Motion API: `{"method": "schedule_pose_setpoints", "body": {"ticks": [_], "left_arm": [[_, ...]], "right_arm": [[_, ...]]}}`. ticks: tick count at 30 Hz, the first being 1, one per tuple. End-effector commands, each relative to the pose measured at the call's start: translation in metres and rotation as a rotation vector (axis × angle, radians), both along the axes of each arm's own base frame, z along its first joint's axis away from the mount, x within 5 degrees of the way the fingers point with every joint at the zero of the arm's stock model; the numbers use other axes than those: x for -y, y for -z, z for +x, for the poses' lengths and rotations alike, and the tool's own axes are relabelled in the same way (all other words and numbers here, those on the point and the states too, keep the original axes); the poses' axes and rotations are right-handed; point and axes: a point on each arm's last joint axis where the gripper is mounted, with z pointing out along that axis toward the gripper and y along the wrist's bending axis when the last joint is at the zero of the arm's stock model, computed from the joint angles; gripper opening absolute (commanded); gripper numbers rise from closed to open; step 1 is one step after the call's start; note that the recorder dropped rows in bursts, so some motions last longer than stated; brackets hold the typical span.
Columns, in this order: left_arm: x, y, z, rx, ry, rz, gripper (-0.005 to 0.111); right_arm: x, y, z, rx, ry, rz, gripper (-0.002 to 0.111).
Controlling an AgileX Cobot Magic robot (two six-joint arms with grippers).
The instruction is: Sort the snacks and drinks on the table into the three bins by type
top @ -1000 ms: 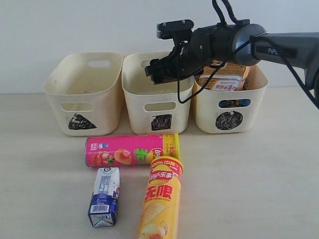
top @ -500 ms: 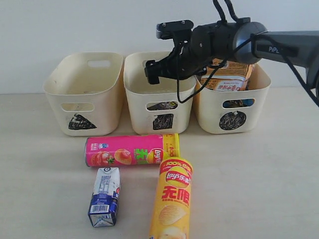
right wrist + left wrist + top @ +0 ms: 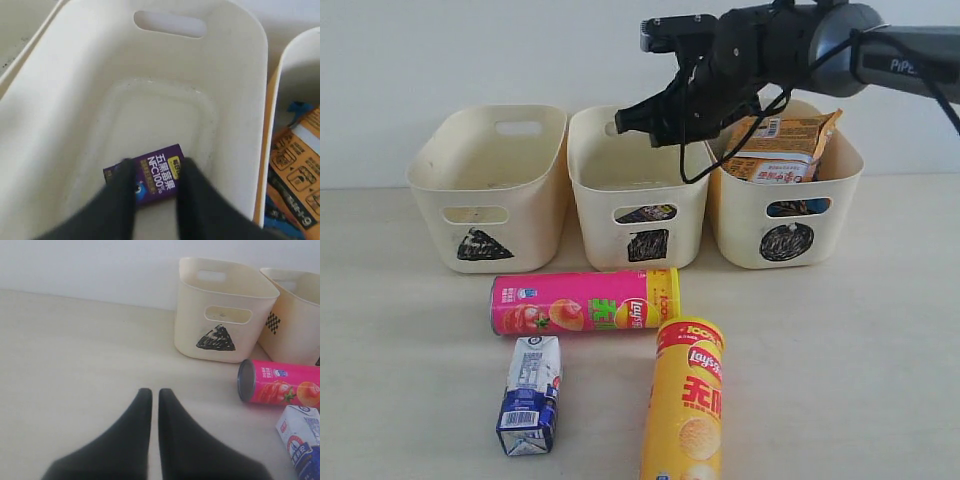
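Note:
My right gripper [image 3: 638, 122] hangs open over the square-marked bin [image 3: 635, 200]. The dark purple carton [image 3: 155, 174] lies flat on that bin's floor, below the spread fingers and apart from them [image 3: 156, 169]. In the circle-marked bin [image 3: 785, 215] stands the orange bag [image 3: 782, 148], and the blue bag [image 3: 807, 207] shows through its handle slot. The triangle-marked bin [image 3: 490, 185] looks empty. On the table lie the pink tube [image 3: 585, 302], the yellow-orange tube [image 3: 687, 400] and the white and blue carton [image 3: 531, 395]. My left gripper [image 3: 151, 392] is shut, well above bare table.
The three bins stand in a row against the white back wall. In the left wrist view the triangle bin [image 3: 225, 315], the pink tube's metal end [image 3: 247, 381] and the white carton [image 3: 302, 440] lie ahead of the left gripper.
The right gripper let the purple carton drop into the square bin, then rose and drew back. The yellow-orange tube rolled right and turned straighter. The circle bin shifted slightly.

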Motion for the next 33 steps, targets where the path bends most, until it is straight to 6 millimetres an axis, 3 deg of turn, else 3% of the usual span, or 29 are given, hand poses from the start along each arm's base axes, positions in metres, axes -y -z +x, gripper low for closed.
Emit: {"method": "schedule_pose_setpoints", "body": {"ticks": [1,9,17,27,30,33], "left_arm": [[0.0,-0.002,0.0,0.017,-0.003,-0.01,0.004],[0.0,-0.002,0.0,0.017,-0.003,-0.01,0.004],[0.0,-0.002,0.0,0.017,-0.003,-0.01,0.004],[0.0,-0.002,0.0,0.017,-0.003,-0.01,0.004],[0.0,-0.002,0.0,0.017,-0.003,-0.01,0.004],[0.0,-0.002,0.0,0.017,-0.003,-0.01,0.004]], "right_arm": [[0.009,-0.018,-0.01,-0.05,0.006,-0.037,0.002],[0.029,-0.028,-0.034,-0.109,-0.015,-0.105,0.002],[0.09,-0.039,-0.078,-0.055,0.076,-0.074,0.002],[0.189,-0.038,-0.141,0.053,0.304,-0.035,0.002],[0.206,-0.04,-0.162,0.108,0.353,-0.023,0.002],[0.211,-0.045,-0.186,0.194,0.365,-0.001,0.002]]}}
